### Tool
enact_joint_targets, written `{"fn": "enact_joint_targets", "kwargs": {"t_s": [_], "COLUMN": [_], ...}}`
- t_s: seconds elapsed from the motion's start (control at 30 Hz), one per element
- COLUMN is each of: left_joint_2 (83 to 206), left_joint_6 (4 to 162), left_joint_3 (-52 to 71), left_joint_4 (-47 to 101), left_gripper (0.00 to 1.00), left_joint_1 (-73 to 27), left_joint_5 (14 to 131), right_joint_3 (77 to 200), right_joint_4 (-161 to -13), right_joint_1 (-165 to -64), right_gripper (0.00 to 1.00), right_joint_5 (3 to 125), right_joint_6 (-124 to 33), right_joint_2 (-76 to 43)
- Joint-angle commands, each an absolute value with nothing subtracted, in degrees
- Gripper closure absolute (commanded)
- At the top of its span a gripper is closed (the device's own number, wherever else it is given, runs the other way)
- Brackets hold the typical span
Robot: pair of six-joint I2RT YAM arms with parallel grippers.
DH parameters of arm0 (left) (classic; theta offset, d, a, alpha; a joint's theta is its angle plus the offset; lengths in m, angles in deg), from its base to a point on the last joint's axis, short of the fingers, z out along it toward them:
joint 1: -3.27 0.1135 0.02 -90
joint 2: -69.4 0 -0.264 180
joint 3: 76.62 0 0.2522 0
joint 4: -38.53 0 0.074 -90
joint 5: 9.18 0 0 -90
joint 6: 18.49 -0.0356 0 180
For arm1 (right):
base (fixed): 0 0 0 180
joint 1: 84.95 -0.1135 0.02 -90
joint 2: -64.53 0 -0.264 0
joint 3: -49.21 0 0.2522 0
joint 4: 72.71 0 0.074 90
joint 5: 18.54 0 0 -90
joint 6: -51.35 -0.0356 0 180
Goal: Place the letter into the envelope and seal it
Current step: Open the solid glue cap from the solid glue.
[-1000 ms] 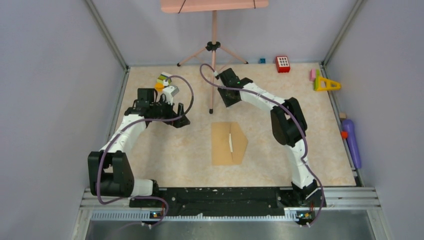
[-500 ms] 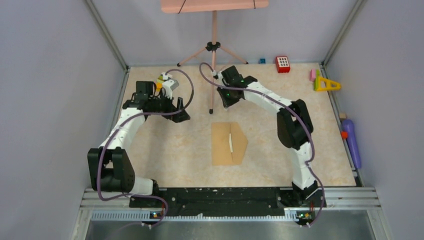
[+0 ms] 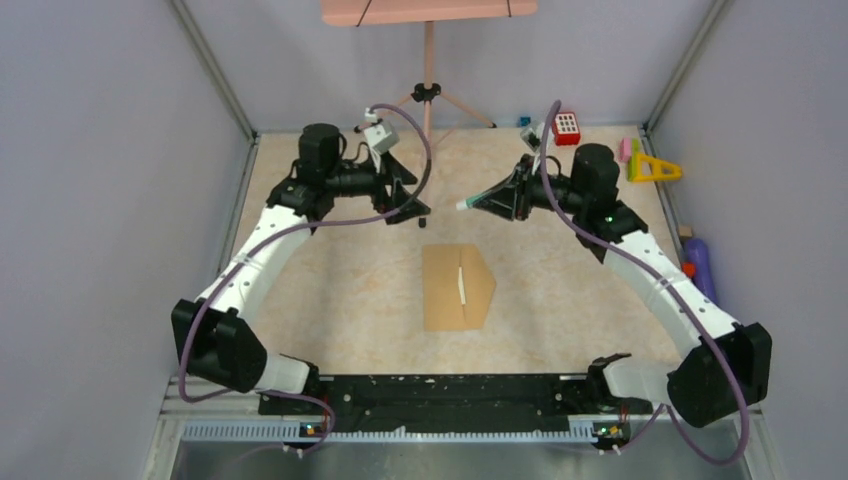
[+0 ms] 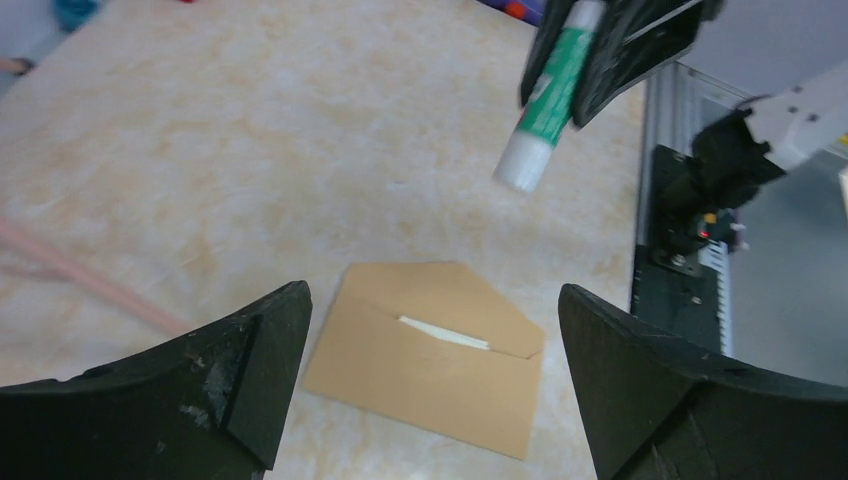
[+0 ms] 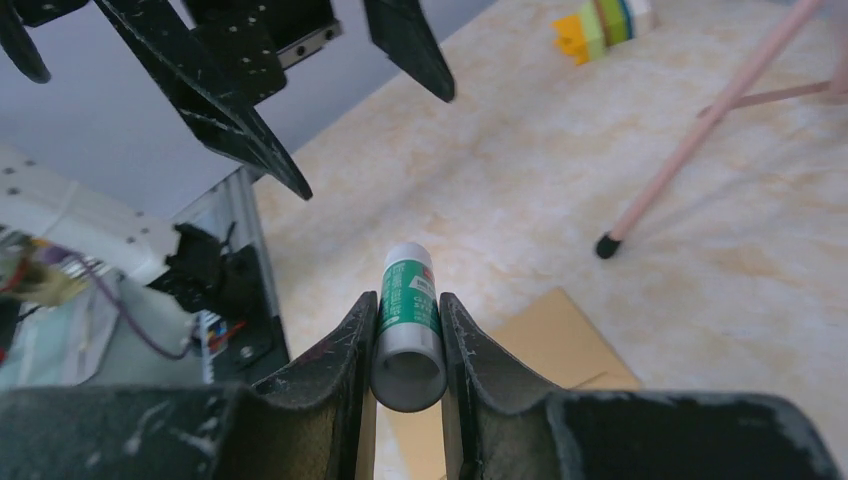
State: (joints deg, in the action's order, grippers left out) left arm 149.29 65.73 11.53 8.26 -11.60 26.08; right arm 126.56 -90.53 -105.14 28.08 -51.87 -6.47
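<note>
Green-labelled glue stick (image 5: 408, 320), print illegible, kraft envelope (image 3: 440, 292)

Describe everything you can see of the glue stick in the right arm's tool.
The glue stick is a small round tube, plastic by the look, with a green printed label, a white end pointing away from the arm and a pale grey base. The right tool is shut on its lower half, one finger on each side. It hangs in the air above the table, apart from the envelope. Nothing else touches it.
</note>
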Motion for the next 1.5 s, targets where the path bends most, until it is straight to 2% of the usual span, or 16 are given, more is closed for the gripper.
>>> {"fn": "enact_joint_targets", "kwargs": {"t_s": [0.0,0.2,0.33,1.07,1.3,1.47], "left_joint_2": [152.1,152.2,151.5,153.2,154.2,155.0], "left_joint_6": [67.6,69.1,76.0,80.1,78.9,78.3], "left_joint_3": [14.0,14.2,9.5,6.8,7.1,8.1], "left_joint_4": [11.3,12.3,21.1,25.9,25.0,22.7], "left_gripper": [0.01,0.01,0.01,0.15,0.25,0.40], "left_joint_1": [-16.5,-19.7,-21.0,-23.7,-24.3,-24.7], "left_joint_5": [18.1,13.0,12.3,13.3,14.6,14.9], "right_joint_3": [119.8,116.2,112.5,109.6,109.6,109.8], "right_joint_4": [-73.8,-66.1,-57.0,-53.4,-54.8,-55.0], "right_joint_1": [-105.0,-103.8,-103.9,-103.9,-104.1,-104.2], "right_gripper": [1.00,1.00,1.00,1.00,1.00,1.00], "right_joint_5": [12.9,9.2,8.0,13.6,15.1,15.2], "right_joint_6": [-62.6,-71.1,-76.3,-76.1,-74.3,-74.2], "right_joint_2": [-7.0,-6.0,-6.1,-6.6,-6.3,-6.3]}}
